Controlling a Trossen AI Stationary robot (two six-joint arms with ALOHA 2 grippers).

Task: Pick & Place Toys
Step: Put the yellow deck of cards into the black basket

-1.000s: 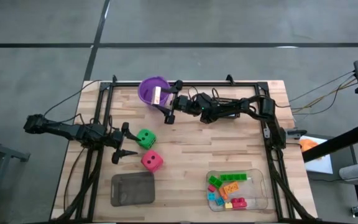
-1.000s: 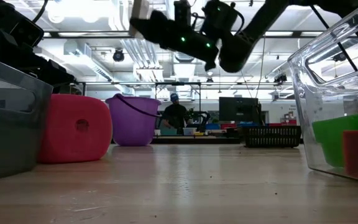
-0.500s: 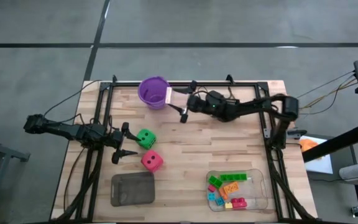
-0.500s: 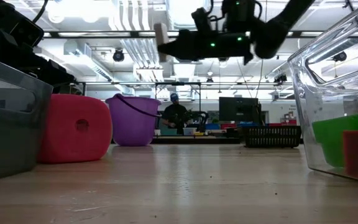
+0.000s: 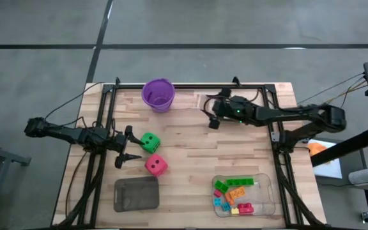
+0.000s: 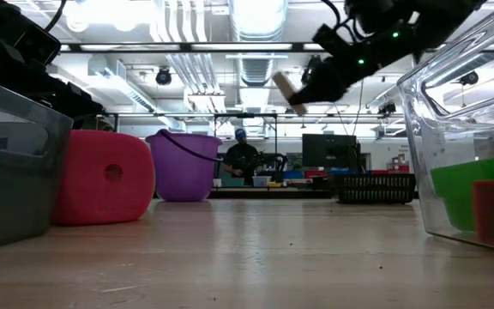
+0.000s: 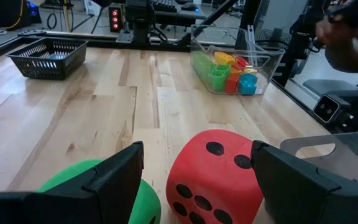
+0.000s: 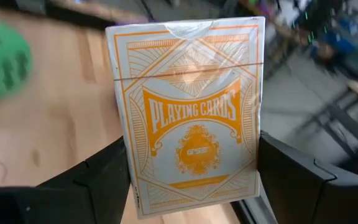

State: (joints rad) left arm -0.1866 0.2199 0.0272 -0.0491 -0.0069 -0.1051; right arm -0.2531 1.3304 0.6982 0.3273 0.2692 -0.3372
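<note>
Cards [image 8: 188, 112], a boxed orange deck, are riding pinched in the right gripper [image 5: 208, 110] above the table's far side, mid-carry; next it is probably being let go along that side. The left gripper [image 5: 128, 147] is waiting, fingers spread, beside the green die [image 5: 149, 141].

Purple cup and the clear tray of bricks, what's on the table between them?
Nothing: the high view shows bare wood between the purple cup and the clear tray; the right gripper hovers nearby.

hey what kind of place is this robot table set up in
Probably a robotics lab or workshop. Behind the wooden table the low view shows a big hall with ceiling strip lights, a person at a bench with monitors, and a concrete floor around it.
</note>
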